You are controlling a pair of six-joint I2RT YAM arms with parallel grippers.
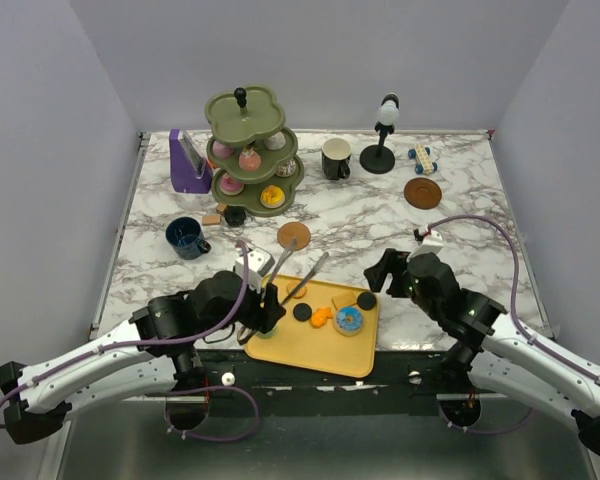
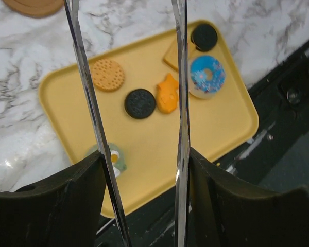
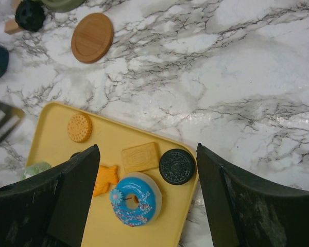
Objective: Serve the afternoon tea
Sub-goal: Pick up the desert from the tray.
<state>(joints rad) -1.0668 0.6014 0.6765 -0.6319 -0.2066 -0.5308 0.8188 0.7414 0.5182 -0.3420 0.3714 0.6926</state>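
Treats wait on the yellow tray

Blue-iced doughnut [image 3: 135, 199] lies on the yellow tray [image 2: 144, 149] near the right gripper [image 3: 147, 200], whose jaws stand apart, empty. Left gripper [image 2: 139, 98], its long metal tong fingers [image 2: 90, 103] spread, hovers over a black sandwich biscuit [image 2: 139, 103] and orange fish-shaped biscuit [image 2: 167, 94].

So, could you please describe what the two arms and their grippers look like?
Both arms have white link shells with black joints. A purple cable runs along the left arm and loops beside the right arm. The left gripper carries long, thin silver tong blades on black mounts; the right gripper has broad matte-black fingers.
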